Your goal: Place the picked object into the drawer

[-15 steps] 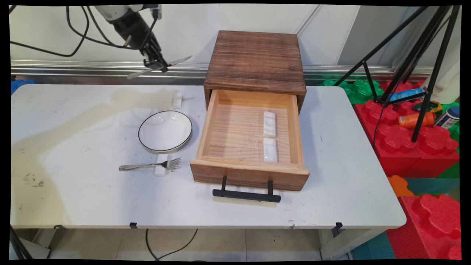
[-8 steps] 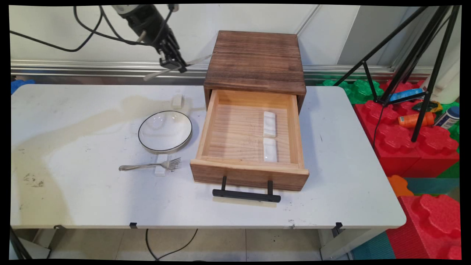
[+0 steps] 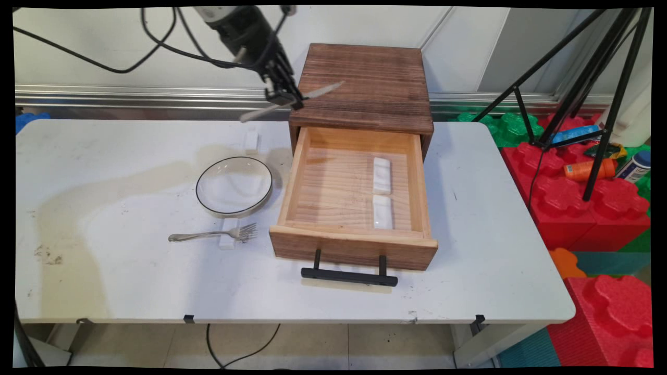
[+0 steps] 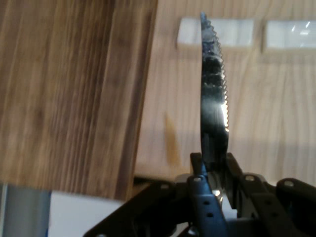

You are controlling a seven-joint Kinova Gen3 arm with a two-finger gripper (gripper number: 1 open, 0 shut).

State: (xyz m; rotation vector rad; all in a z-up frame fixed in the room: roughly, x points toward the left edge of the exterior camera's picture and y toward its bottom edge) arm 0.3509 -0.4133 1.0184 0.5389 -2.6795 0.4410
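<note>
The tool (image 3: 284,99) pinches a knife (image 3: 292,101) (serrated blade) by its middle, high above the tabletop's (image 3: 104,271) far edge, just beside the cabinet's (image 3: 362,86) left front corner; the open drawer (image 3: 354,245) holds two white rests (image 3: 381,176); plate (image 3: 234,185) and fork (image 3: 213,235) lie left.

round white black-rimmed plate (image 3: 234,186) on white table (image 3: 130,281) | silver metal fork (image 3: 213,235) laid near it | black tripod (image 3: 578,88) at right
</note>
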